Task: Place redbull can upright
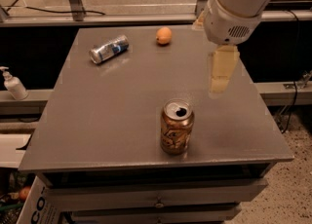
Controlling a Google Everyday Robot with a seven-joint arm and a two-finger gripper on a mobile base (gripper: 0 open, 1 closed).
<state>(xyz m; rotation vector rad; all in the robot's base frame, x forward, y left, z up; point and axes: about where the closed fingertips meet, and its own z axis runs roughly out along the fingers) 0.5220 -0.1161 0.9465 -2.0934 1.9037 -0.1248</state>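
The redbull can (109, 48), slim and silver with blue patches, lies on its side at the far left of the grey table (122, 111). My gripper (222, 74) hangs above the table's right side, well to the right of the can and apart from it. Its pale fingers point down over the table surface. It holds nothing that I can see.
A wider gold-brown can (176, 126) stands upright near the table's front edge, its top opened. An orange (164, 35) sits at the far edge. A white pump bottle (13, 84) stands on a ledge left of the table. Drawers run below the front edge.
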